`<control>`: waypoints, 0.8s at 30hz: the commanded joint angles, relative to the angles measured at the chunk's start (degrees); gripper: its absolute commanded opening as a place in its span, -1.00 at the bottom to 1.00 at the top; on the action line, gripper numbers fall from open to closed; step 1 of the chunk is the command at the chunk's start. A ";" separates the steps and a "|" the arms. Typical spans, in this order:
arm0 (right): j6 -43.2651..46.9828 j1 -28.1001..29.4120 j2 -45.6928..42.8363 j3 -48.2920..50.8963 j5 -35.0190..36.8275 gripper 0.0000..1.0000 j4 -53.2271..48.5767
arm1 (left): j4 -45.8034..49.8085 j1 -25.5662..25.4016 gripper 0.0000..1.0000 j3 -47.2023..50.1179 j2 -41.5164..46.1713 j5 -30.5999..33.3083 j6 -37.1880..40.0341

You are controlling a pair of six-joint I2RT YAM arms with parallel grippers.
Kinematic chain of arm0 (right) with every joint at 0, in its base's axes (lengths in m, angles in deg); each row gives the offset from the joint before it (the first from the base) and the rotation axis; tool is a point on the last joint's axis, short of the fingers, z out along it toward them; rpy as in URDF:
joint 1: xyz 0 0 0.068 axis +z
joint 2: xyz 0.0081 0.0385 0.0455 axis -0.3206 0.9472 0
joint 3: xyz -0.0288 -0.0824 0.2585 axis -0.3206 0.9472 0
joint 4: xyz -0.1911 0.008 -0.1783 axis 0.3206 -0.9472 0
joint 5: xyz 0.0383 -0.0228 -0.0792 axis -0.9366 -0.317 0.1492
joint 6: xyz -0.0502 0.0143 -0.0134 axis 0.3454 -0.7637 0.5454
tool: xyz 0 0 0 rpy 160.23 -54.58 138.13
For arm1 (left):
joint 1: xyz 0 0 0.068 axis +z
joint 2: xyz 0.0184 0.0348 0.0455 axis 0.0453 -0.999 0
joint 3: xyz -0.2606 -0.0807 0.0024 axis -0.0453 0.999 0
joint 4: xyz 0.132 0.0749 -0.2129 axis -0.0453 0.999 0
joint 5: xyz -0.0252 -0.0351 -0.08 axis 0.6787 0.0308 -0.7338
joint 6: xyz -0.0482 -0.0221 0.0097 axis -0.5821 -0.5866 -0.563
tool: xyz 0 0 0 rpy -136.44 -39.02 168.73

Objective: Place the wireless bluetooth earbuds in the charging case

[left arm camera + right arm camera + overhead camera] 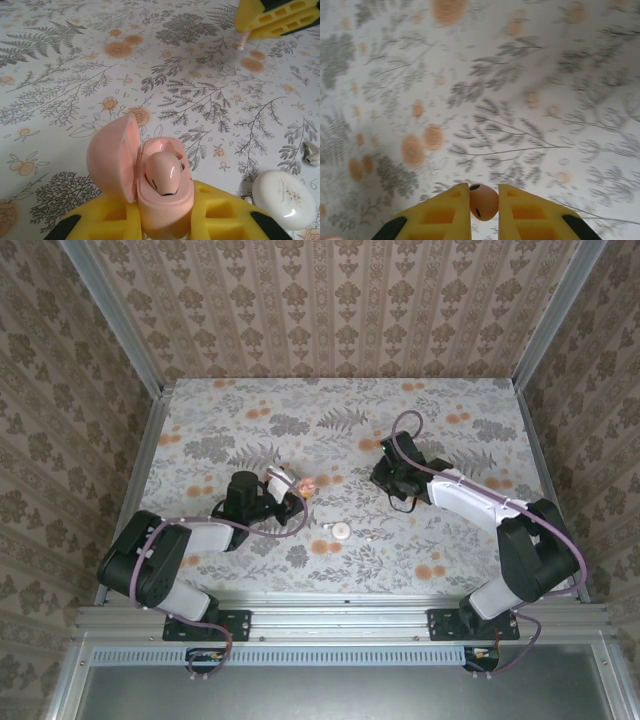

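The salmon-pink charging case (165,200) is upright in my left gripper (160,202), which is shut on its base. Its lid (112,157) is hinged open to the left. One pink earbud (164,172) sits in the case. In the top view the left gripper (297,487) holds the case (306,484) left of the table's middle. My right gripper (484,194) is shut on a second pink earbud (483,202), held above the floral table. Seen from the left wrist, the right gripper (252,30) hangs far ahead with the earbud's stem (243,42) poking out below.
A white oval case (282,199) lies closed on the table right of my left gripper, with a small whitish earbud (312,152) beyond it. From above, that white case (342,531) lies near the front middle. Patterned walls enclose the floral tabletop (250,420).
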 commanded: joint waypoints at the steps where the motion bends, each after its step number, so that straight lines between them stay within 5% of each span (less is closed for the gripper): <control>1: 6.09 1.96 -0.30 -1.78 1.81 -0.68 7.64 | -3.91 0.08 -0.76 -0.58 -0.52 -3.17 -2.19; 11: 17.68 7.67 -0.01 -1.12 0.85 -0.66 20.02 | -7.34 1.29 -0.76 -0.96 -1.86 -7.79 -4.83; 24: 31.57 14.03 -1.09 -1.39 3.26 -0.66 22.84 | -8.55 1.32 -0.75 -0.53 0.28 -10.38 -6.44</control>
